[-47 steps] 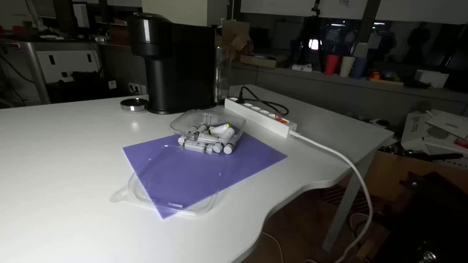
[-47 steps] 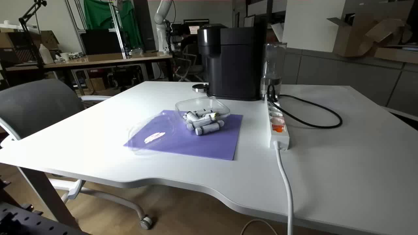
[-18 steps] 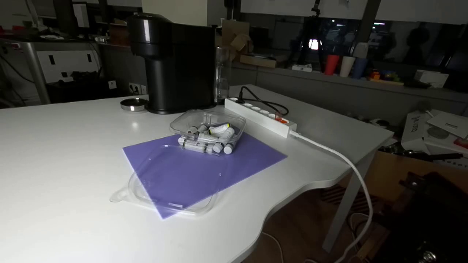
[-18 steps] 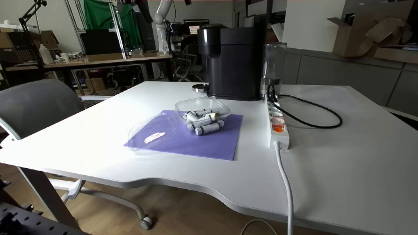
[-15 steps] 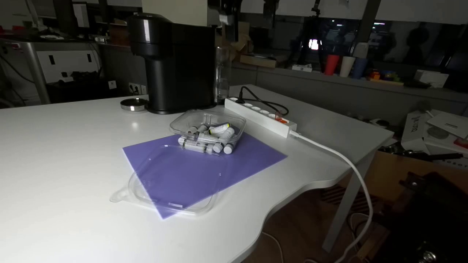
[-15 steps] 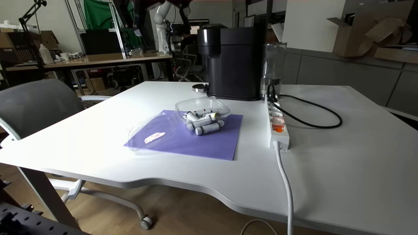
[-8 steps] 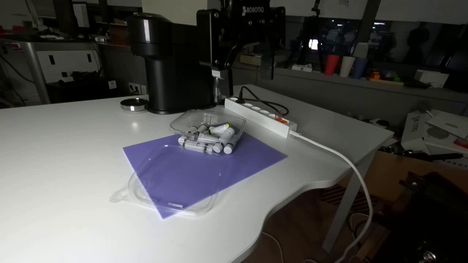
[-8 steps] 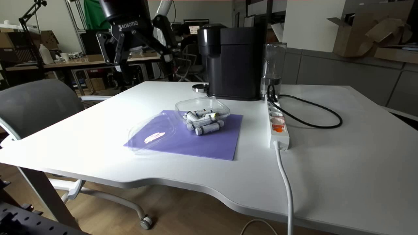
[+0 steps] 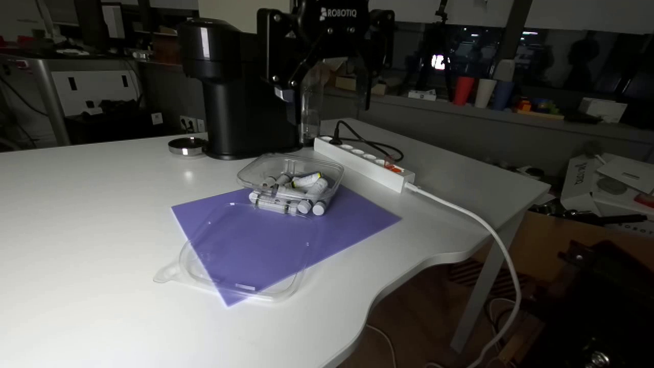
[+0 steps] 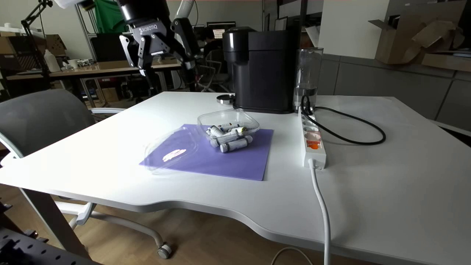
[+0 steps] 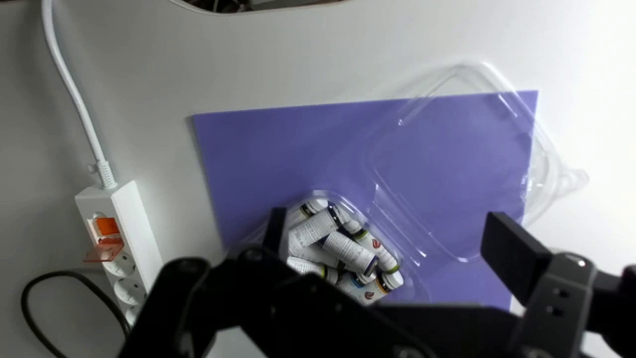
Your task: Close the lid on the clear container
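Note:
The clear container (image 9: 254, 173) stands uncovered with several small white bottles in it; it also shows in an exterior view (image 10: 205, 120) and in the wrist view (image 11: 358, 213). The see-through lid (image 9: 250, 250) lies flat beside it, partly on the purple mat, partly on the table. It also shows in an exterior view (image 10: 171, 149) and in the wrist view (image 11: 454, 164), its tab facing away from the container. My gripper (image 9: 329, 110) is open and empty, above the table and apart from both; it also shows in an exterior view (image 10: 171, 87) and in the wrist view (image 11: 390, 223).
The purple mat (image 9: 352, 220) lies under the container. A black coffee machine (image 9: 255, 97) with a clear tank (image 9: 310, 110) stands behind. A white power strip (image 9: 365, 164) with cables lies beside the container. A round metal lid-like piece (image 9: 187, 146) sits by the machine. The table's edge (image 9: 409, 268) curves inward.
My gripper has come down into view from above, open. In the last half second it has shifted slightly sideways. The lid and the container have not moved.

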You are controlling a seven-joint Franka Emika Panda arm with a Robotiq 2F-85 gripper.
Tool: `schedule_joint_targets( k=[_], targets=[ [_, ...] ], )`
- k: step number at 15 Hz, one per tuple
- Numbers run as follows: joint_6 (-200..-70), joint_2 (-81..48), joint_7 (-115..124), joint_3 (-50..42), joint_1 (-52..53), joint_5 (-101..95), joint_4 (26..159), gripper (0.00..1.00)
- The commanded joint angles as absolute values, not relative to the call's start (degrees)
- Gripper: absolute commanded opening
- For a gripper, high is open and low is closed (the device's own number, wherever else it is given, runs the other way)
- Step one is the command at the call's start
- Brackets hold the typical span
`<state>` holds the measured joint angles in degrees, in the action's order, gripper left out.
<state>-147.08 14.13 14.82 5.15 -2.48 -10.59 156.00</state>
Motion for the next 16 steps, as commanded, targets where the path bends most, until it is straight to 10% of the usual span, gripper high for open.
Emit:
schedule_joint_targets(
  k=[1, 16],
  targets=[
    [-154.83, 10.06, 24.36, 6.00, -3.74, -9.48, 156.07, 1.00],
    [-175.28, 1.40, 43.26, 7.20, -4.20, -8.20, 160.40, 1.00]
  ],
)
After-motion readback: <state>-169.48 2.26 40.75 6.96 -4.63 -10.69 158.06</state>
